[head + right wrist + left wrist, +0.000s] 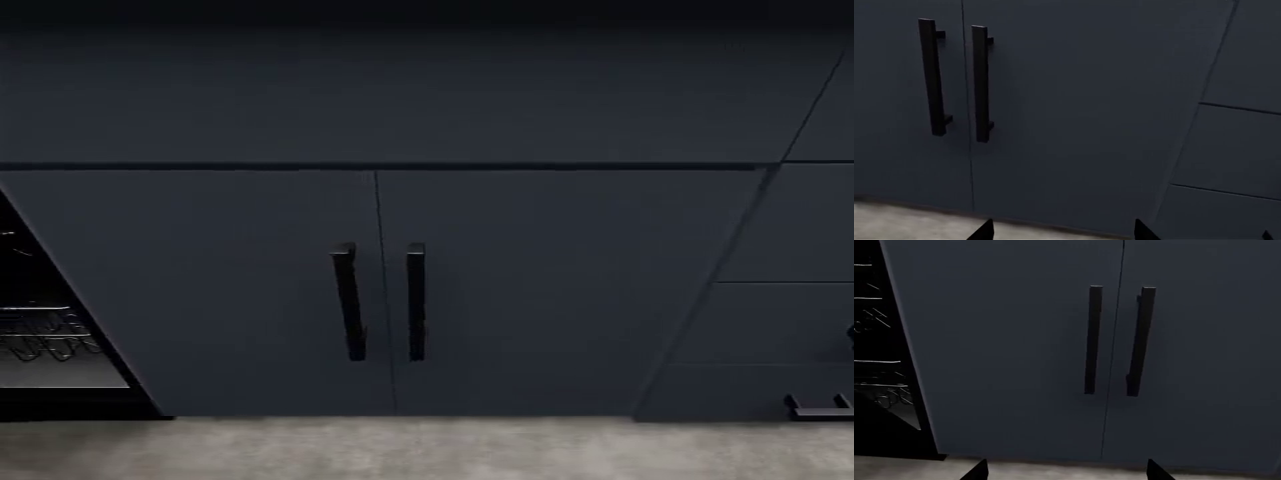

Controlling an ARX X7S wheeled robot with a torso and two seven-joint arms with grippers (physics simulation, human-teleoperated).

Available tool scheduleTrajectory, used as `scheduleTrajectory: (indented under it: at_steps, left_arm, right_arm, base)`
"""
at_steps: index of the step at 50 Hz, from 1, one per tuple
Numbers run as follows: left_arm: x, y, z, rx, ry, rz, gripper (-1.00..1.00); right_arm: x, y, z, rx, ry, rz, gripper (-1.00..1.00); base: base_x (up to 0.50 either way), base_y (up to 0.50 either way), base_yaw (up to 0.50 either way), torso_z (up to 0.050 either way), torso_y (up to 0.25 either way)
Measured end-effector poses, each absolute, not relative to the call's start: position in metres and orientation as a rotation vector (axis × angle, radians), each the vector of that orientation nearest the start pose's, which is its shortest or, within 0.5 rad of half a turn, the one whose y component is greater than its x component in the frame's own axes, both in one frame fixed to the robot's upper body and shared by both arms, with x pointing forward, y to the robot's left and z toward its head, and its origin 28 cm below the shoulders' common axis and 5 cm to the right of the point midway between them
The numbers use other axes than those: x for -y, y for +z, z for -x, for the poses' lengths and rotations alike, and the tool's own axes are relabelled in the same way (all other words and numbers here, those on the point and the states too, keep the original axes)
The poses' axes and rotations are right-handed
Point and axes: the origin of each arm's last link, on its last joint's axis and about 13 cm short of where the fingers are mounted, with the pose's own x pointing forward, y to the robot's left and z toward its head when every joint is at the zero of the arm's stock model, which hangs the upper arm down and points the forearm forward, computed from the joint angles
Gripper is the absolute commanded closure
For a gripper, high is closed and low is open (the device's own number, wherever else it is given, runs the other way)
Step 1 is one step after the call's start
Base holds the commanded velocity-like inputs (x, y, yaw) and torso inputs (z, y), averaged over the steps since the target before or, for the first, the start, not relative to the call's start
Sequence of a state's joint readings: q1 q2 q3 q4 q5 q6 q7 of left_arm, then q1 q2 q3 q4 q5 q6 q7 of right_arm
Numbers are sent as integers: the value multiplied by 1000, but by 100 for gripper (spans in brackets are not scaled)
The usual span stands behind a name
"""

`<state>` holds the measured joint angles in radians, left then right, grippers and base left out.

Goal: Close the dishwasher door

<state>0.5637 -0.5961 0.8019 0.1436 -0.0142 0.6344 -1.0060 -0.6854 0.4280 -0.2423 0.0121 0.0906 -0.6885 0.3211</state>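
The dishwasher stood open at far left, racks showing, its door out of view and nothing closed yet; both grippers hung released and empty before the cabinets.

- cabinet doors: matt dark navy, smooth and flat, no grain, no sheen
- vertical handles: black square bars with a dull satin look; metal or plastic cannot be told
- drawer fronts: the same matt navy, smooth
- floor: grey, faintly mottled and rough, like concrete or stone, matt
- wire racks in the open dishwasher cavity: thin bright metal wire catching light against a black interior
- gripper fingertips: plain black, matt
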Motion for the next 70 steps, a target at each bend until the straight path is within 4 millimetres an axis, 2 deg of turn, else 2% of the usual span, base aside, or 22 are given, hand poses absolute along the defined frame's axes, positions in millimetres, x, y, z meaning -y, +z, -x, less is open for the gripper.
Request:
scheduleTrajectory:
  at_steps: [70]
  left_arm:
    - [-192,-3,10,-64,58,22,-100]
  right_arm:
    - [145,-21,-16,-53,76,122,-100]
  base:
    - [0,160,0,0,0]
